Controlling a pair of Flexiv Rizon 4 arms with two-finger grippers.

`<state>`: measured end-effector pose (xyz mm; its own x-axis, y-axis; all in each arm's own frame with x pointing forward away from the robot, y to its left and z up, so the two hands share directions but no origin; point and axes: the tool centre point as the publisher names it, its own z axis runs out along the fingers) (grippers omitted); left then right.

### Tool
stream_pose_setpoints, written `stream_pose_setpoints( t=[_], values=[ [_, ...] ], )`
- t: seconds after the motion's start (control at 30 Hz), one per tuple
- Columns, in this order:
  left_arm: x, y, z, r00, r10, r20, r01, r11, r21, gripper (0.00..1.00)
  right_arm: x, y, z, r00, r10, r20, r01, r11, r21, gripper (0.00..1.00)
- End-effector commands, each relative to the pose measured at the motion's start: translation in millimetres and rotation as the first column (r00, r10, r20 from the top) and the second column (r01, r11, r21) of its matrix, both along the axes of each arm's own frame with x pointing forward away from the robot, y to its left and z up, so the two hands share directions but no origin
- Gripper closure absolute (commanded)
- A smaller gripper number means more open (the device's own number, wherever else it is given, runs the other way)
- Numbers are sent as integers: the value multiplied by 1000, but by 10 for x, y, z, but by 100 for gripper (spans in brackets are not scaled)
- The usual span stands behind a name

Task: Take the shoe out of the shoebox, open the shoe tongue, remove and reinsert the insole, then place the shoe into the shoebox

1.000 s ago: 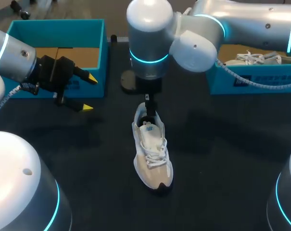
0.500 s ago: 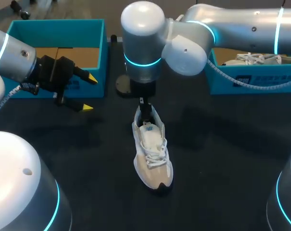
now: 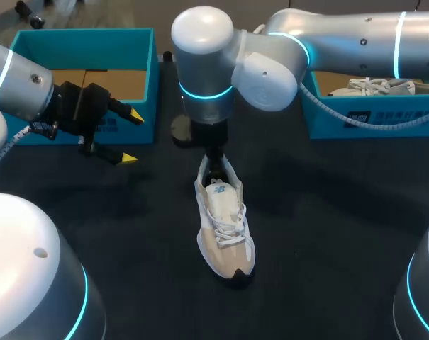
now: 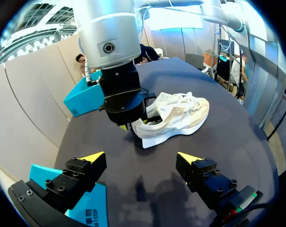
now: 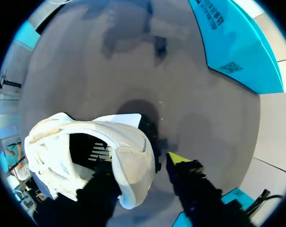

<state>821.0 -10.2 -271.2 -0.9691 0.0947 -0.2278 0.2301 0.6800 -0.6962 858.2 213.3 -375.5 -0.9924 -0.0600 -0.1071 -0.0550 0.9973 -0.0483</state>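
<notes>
the white shoe (image 3: 225, 227) stands upright mid-table (image 3: 327, 212), toe toward the robot. the right claw (image 3: 214, 156) is down at its heel; whether it grips, i cannot tell. the left claw (image 3: 132, 137) hangs wide open and empty, just beside the left box (image 3: 86, 42).

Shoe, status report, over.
Left jaws open, empty. Right jaws open, straddling shoe heel. Shoe upright on table. Nothing in the way.
</notes>
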Motion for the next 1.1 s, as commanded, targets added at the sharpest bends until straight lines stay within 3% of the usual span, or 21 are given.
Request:
stream_pose_setpoints(
  t=[0.03, 0.27, 0.4, 0.6, 0.9, 1.1],
  values=[
    [-10, 1, 6, 1000, 1, 0, -1, 1000, 3, 0, -12, 33, -24, 1000, -5, -4, 5, 1000, -13, 100],
    [-10, 1, 6, 1000, 1, 0, -1, 1000, 3, 0, -32, 9, -38, 999, -44, 4, 44, 998, -41, 100],
    [-10, 1, 6, 1000, 1, 0, -1, 1000, 3, 0, -65, -36, 101, 998, -63, 24, 65, 996, -63, 100],
    [-10, 1, 6, 1000, 1, 0, -1, 1000, 3, 0, -124, -158, 542, 997, -63, 42, 67, 994, -82, 100],
    [-10, 1, 6, 1000, 1, 0, -1, 1000, 3, 0, -198, -306, 1368, 998, -35, 42, 40, 991, -126, 100],
    [-10, 1, 6, 1000, 1, 0, -1, 1000, 3, 0, -182, -403, 1717, 997, -68, 41, 71, 993, -98, 100]
  ],
)
